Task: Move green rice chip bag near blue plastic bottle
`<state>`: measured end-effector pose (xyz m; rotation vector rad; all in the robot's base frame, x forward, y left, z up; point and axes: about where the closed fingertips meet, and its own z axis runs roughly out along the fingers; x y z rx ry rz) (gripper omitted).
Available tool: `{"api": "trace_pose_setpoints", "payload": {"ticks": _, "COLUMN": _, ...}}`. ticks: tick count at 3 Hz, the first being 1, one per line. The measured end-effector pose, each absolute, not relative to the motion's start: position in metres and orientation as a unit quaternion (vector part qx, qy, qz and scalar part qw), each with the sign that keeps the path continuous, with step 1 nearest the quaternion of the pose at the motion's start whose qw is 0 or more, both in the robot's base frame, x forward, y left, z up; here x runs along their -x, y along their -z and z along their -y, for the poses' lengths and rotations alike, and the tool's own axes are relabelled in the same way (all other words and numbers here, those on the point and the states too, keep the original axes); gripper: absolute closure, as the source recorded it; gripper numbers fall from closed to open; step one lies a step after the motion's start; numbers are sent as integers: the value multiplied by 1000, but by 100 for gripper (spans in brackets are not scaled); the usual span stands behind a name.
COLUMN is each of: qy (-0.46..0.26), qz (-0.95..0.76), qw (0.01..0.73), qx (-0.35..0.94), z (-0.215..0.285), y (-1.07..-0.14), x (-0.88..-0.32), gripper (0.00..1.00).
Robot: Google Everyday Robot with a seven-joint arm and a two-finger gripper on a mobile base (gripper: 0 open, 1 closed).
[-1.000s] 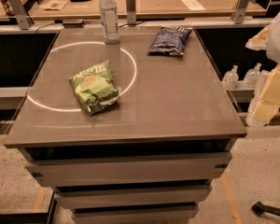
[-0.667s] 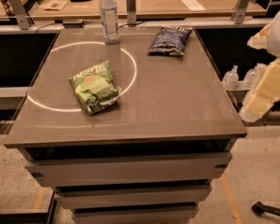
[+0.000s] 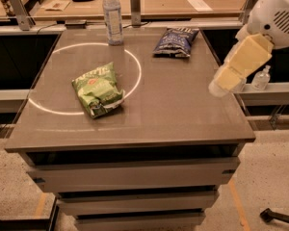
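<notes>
The green rice chip bag (image 3: 97, 89) lies flat on the grey table (image 3: 183, 114), left of centre, across the edge of a bright ring of light. The blue plastic bottle (image 3: 112, 16), clear with a white cap and a pale label, stands upright at the table's far edge, behind the bag. My arm comes in from the upper right with cream-coloured links. Its gripper (image 3: 220, 86) hangs above the table's right edge, well to the right of the bag and touching nothing.
A dark blue snack bag (image 3: 175, 41) lies at the far right of the table. A metal post (image 3: 135, 6) stands just right of the bottle. A small clear pump bottle (image 3: 261, 78) sits on a shelf to the right. A wooden counter runs behind.
My arm has swung left and a little up, from beside the table to over its right edge. The bag and the bottle have not moved.
</notes>
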<state>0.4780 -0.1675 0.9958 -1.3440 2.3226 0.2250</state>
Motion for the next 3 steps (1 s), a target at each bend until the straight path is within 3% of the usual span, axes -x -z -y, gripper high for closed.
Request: {"api": "trace_pose_setpoints", "payload": {"ticks": 3, "qy": 12, "qz": -856, "qw": 153, "qx": 493, "z": 78, "y": -973, "x": -524, "gripper": 0}}
